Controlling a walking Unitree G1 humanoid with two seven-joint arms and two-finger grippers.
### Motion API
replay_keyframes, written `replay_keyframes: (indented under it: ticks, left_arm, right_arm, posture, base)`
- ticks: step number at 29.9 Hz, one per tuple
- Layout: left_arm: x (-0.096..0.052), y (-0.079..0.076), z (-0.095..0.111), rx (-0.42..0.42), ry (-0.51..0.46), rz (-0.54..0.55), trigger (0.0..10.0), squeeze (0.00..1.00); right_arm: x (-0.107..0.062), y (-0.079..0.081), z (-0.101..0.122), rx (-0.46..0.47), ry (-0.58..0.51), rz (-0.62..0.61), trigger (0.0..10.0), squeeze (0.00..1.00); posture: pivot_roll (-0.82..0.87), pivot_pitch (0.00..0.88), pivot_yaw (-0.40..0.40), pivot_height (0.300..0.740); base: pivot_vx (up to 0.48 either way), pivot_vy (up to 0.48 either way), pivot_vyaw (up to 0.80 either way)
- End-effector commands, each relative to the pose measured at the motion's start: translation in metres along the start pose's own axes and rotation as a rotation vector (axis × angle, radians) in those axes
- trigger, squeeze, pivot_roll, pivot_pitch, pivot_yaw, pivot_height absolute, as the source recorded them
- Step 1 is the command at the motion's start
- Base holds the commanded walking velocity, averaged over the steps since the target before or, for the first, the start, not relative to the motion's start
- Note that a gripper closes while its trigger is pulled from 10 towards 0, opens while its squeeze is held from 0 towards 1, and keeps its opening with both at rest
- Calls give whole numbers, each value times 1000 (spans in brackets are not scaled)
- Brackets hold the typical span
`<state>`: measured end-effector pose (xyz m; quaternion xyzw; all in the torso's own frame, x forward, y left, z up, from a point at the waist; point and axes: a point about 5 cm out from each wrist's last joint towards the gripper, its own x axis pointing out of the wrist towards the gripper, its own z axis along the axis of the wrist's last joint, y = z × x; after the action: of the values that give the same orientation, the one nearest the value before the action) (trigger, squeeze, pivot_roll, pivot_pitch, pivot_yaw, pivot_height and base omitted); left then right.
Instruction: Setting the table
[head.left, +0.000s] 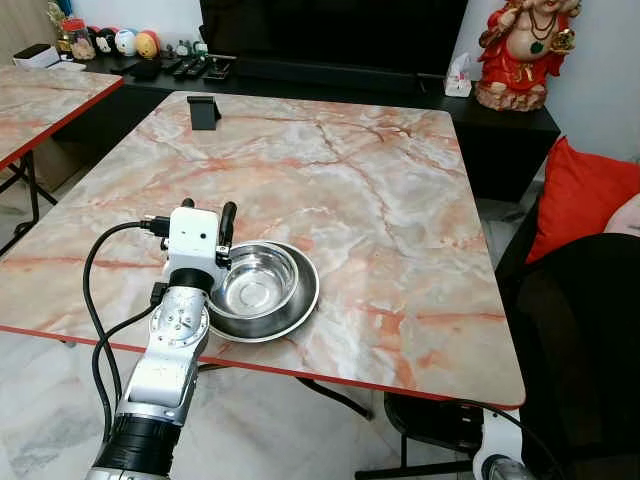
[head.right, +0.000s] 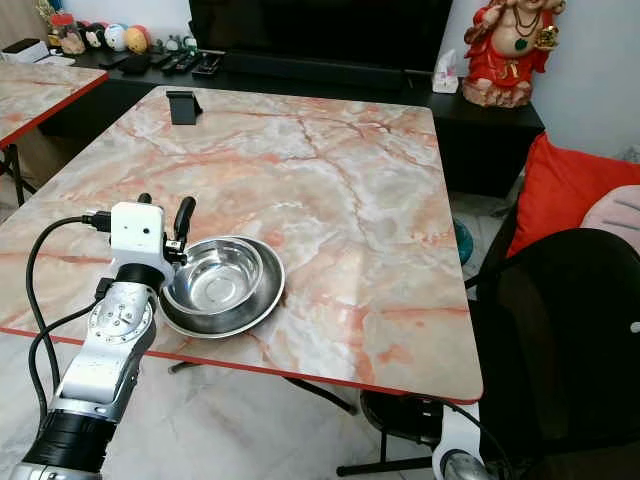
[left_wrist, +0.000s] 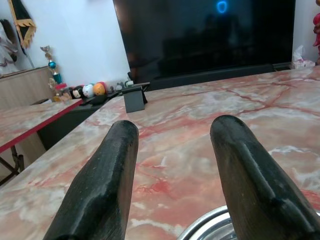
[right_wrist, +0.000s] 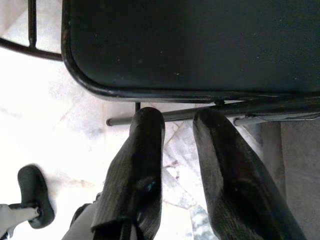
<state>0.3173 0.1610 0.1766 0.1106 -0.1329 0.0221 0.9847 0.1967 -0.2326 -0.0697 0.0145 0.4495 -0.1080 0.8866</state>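
Left gripper (head.left: 208, 212) fingers are standing parted, holding nothing, just beside the bowls' (head.left: 262, 290) left rim. The bowls, one nested in another, are sitting near the table's (head.left: 400, 240) front edge. Right gripper (right_wrist: 175, 125) is hanging low beside a chair (right_wrist: 200, 45), fingers slightly apart, empty.

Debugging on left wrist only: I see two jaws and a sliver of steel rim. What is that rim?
Observer: Two nested steel bowls, near the table's front edge.
Operator: Is the left gripper holding them?
Observer: No. The left gripper is open at the bowls' left rim, one finger over it.
Operator: Right arm?
Observer: The right gripper hangs low beside a black chair, over the floor, fingers apart.
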Motion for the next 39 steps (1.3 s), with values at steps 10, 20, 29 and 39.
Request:
replay_keyframes:
  ticks: [10, 20, 29, 39]
  left_arm:
    - [3, 0, -1, -2, 2, -22, 10000, 0]
    - [5, -3, -2, -7, 8, -37, 10000, 0]
    - [5, -3, -1, -11, 8, -34, 10000, 0]
    - [3, 0, 1, -6, -14, -37, 10000, 0]
  right_arm:
    - [0, -3, -5, -109, 128, -28, 10000, 0]
    - [0, -1, -4, -58, 116, -28, 10000, 0]
    - [1, -1, -2, -33, 91, -12, 10000, 0]
    - [0, -2, 8, 57, -72, -67, 10000, 0]
  posture:
    - [-5, 0, 6, 740]
    - [-4, 0, 2, 740]
    - [9, 0, -4, 740]
    - [8, 0, -9, 740]
  base:
    - [0, 0, 0]
    - [0, 0, 0]
    - [0, 0, 0]
    - [0, 0, 0]
